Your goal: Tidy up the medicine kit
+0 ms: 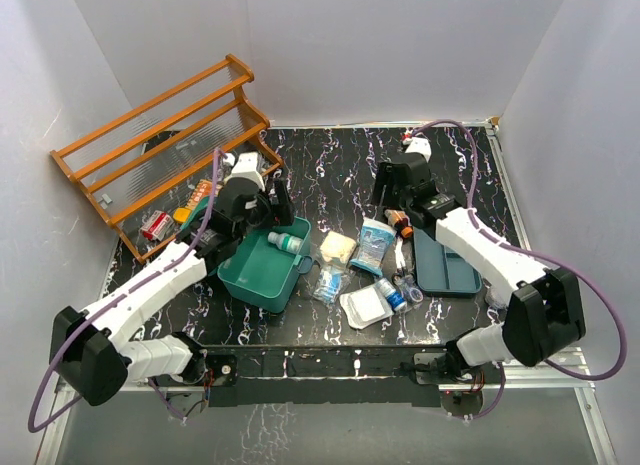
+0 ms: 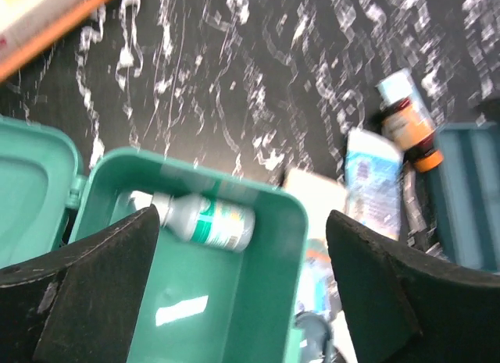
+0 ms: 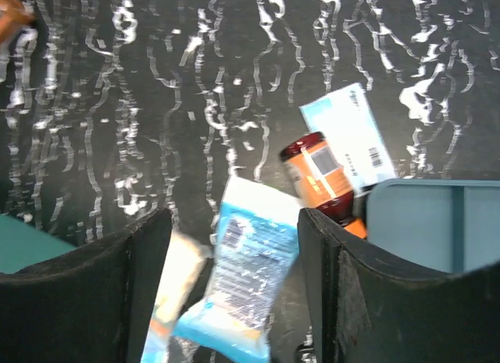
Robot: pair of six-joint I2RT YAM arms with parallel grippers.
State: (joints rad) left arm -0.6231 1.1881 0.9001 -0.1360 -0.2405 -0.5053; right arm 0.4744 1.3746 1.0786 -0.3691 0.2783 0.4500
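- Top external view: a black, white-veined table is seen, with both arms bolted at its near edge.
- A wooden rack is set at the far left corner, tilted against the wall.
- The kit is placed left of centre on the table, near the front. Its lid is open and is partly hidden beneath the left arm.
- A flat teal tray is laid right of centre, beside the right arm.
- The left jaws are held spread above the open kit, and nothing is gripped by them.
- The right jaws are likewise held spread, above the loose items between kit and tray, and nothing is gripped.
- A blue pouch is laid flat on the table below the right jaws.
- A white bottle with a green label is laid on its side inside the kit, against the far wall.
- An amber bottle with an orange label is laid just beside the tray's corner, partly covering a pale blue box.
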